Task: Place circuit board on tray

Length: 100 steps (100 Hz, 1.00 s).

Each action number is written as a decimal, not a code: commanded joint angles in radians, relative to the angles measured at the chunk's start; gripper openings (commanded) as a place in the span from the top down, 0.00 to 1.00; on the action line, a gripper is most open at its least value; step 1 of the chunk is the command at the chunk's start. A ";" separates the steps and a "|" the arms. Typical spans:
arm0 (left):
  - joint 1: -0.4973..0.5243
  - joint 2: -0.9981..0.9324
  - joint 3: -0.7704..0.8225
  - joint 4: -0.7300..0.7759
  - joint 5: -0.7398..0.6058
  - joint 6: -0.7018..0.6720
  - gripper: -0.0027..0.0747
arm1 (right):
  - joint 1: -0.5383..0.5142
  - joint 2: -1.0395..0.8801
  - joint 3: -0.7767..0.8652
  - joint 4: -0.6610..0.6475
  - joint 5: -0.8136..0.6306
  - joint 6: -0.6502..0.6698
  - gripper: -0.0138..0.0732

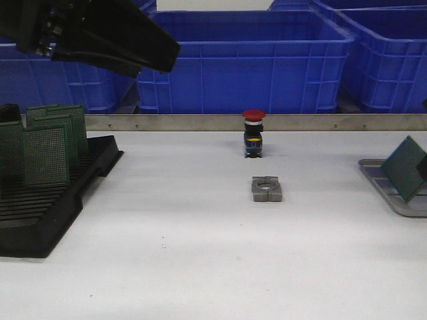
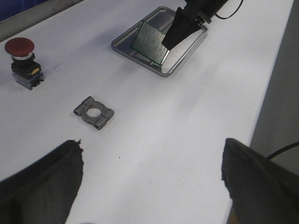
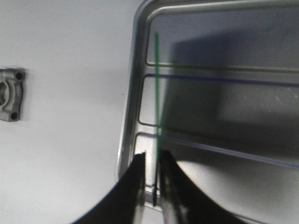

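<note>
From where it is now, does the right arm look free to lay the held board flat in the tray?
Probably yes. The right claw holds the circuit board tilted over the tray, whose ridged bottom looks bare; nothing visible blocks the way down.

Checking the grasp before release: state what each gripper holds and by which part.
The right gripper pinches the circuit board by one edge, over the tray. The left gripper holds nothing.

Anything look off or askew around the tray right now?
Only the circuit board: it hangs tilted over the tray, pinched by the right gripper, not lying flat yet. The tray looks undamaged and holds nothing else. The boards in the black rack stand upright.
</note>
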 commanded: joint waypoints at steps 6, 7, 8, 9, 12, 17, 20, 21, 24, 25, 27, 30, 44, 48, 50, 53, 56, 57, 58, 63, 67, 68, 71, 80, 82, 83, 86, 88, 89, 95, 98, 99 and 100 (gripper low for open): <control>0.002 -0.037 -0.035 -0.048 -0.003 -0.001 0.24 | -0.005 -0.050 -0.066 -0.067 0.028 -0.002 0.17; 0.002 -0.037 -0.035 -0.045 -0.006 -0.001 0.24 | -0.005 -0.050 -0.068 -0.073 0.028 0.002 0.15; 0.002 -0.040 -0.035 -0.042 -0.012 -0.001 0.24 | -0.005 -0.052 -0.072 -0.075 0.028 0.003 0.12; 0.002 -0.040 -0.035 -0.042 -0.015 0.001 0.24 | -0.005 -0.054 -0.073 -0.081 0.028 0.003 0.10; 0.002 -0.044 -0.035 -0.032 -0.037 0.008 0.24 | -0.005 -0.059 -0.081 -0.091 0.029 0.003 0.08; 0.002 -0.053 -0.035 0.003 -0.063 0.047 0.24 | -0.005 -0.069 -0.096 -0.111 0.034 0.003 0.11; 0.002 -0.060 -0.035 0.025 -0.080 0.070 0.24 | -0.005 -0.078 -0.102 -0.120 0.036 0.003 0.13; 0.002 -0.063 -0.035 0.033 -0.084 0.074 0.24 | -0.005 -0.080 -0.104 -0.124 0.040 0.003 0.13; 0.002 -0.069 -0.037 0.069 -0.107 0.096 0.24 | -0.005 -0.087 -0.114 -0.130 0.046 0.003 0.14; 0.002 -0.072 -0.040 0.078 -0.112 0.100 0.24 | -0.005 -0.091 -0.116 -0.130 0.049 0.003 0.15; 0.002 -0.079 -0.042 0.109 -0.123 0.102 0.24 | -0.005 -0.096 -0.120 -0.132 0.050 0.003 0.15; 0.002 -0.083 -0.049 0.157 -0.141 0.102 0.24 | -0.005 -0.104 -0.127 -0.134 0.057 0.003 0.16; 0.002 -0.092 -0.079 0.453 -0.215 0.102 0.24 | -0.005 -0.145 -0.143 -0.133 0.070 0.003 0.16; 0.002 -0.092 -0.078 0.538 -0.229 0.102 0.24 | -0.005 -0.156 -0.144 -0.133 0.070 0.003 0.16; 0.002 -0.092 -0.078 0.582 -0.238 0.102 0.24 | -0.005 -0.162 -0.144 -0.133 0.070 0.003 0.16; 0.002 -0.092 -0.078 0.643 -0.248 0.100 0.24 | -0.005 -0.169 -0.144 -0.133 0.070 0.003 0.16; 0.002 -0.092 -0.078 0.702 -0.258 0.093 0.24 | -0.005 -0.175 -0.144 -0.133 0.070 0.003 0.16; 0.002 -0.092 -0.078 0.730 -0.264 0.090 0.24 | -0.005 -0.178 -0.144 -0.133 0.071 0.003 0.16; 0.002 -0.092 -0.078 0.742 -0.268 0.088 0.24 | -0.005 -0.179 -0.144 -0.133 0.071 0.003 0.16; 0.007 -0.090 -0.078 0.820 -0.296 0.057 0.24 | -0.005 -0.186 -0.144 -0.132 0.071 0.003 0.16; 0.014 -0.090 -0.078 0.863 -0.324 0.024 0.24 | -0.005 -0.192 -0.144 -0.132 0.072 0.003 0.16; 0.018 -0.088 -0.078 0.868 -0.332 0.019 0.24 | -0.005 -0.192 -0.144 -0.132 0.072 0.003 0.16; 0.029 -0.085 -0.078 0.889 -0.345 0.004 0.24 | -0.005 -0.194 -0.144 -0.132 0.073 0.003 0.16; 0.076 -0.076 -0.078 0.914 -0.351 0.001 0.24 | -0.005 -0.194 -0.144 -0.131 0.079 0.003 0.16; 0.088 -0.071 -0.079 0.916 -0.351 0.001 0.24 | -0.005 -0.194 -0.144 -0.131 0.082 0.003 0.16; 0.092 -0.069 -0.079 0.916 -0.351 0.001 0.24 | -0.005 -0.194 -0.144 -0.130 0.082 0.003 0.16; 0.107 -0.063 -0.079 0.916 -0.351 -0.001 0.24 | -0.005 -0.194 -0.144 -0.130 0.085 0.003 0.16; 0.118 -0.058 -0.079 0.916 -0.348 -0.001 0.24 | -0.005 -0.194 -0.144 -0.130 0.086 0.003 0.16; 0.124 -0.056 -0.079 0.916 -0.343 -0.001 0.24 | -0.005 -0.194 -0.144 -0.129 0.086 0.003 0.16; 0.147 -0.038 -0.081 0.916 -0.331 -0.003 0.24 | -0.005 -0.194 -0.144 -0.123 0.087 0.003 0.16; 0.158 -0.027 -0.083 0.920 -0.329 -0.005 0.24 | -0.005 -0.194 -0.144 -0.118 0.087 0.003 0.16; 0.160 -0.025 -0.083 0.921 -0.326 -0.005 0.24 | -0.005 -0.194 -0.144 -0.117 0.087 0.003 0.16; 0.162 -0.020 -0.086 0.921 -0.326 -0.005 0.24 | -0.005 -0.194 -0.144 -0.115 0.087 0.003 0.16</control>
